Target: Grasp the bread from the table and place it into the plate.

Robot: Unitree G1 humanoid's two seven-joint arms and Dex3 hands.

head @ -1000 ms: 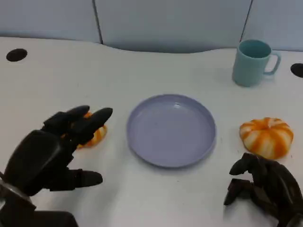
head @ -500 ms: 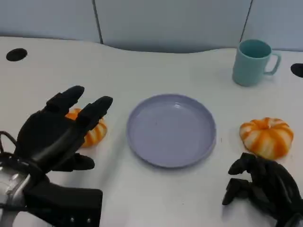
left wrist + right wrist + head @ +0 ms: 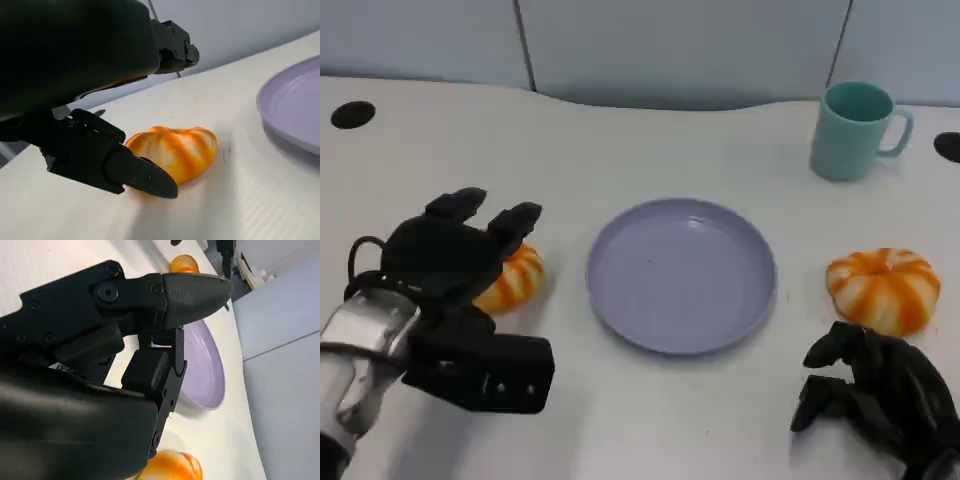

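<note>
An orange-and-white striped bread (image 3: pixel 517 281) lies on the white table, left of the lilac plate (image 3: pixel 681 275). My left hand (image 3: pixel 450 258) hovers over it with fingers spread and covers its left part. In the left wrist view the bread (image 3: pixel 175 150) sits between the thumb (image 3: pixel 112 165) below and the fingers (image 3: pixel 170 45) above, and no grip shows. A second striped bread (image 3: pixel 883 289) lies right of the plate. My right hand (image 3: pixel 875 395) rests near the table's front edge, just in front of that bread, fingers curled and holding nothing.
A teal mug (image 3: pixel 854 130) stands at the back right. Dark round holes (image 3: pixel 353 114) mark the table's far corners. The right wrist view shows the plate (image 3: pixel 206 371) with a bread on either side of it (image 3: pixel 172 467).
My left hand has moved forward and turned down over the left bread, with the silver forearm now showing. The right hand, plate and both breads have stayed put.
</note>
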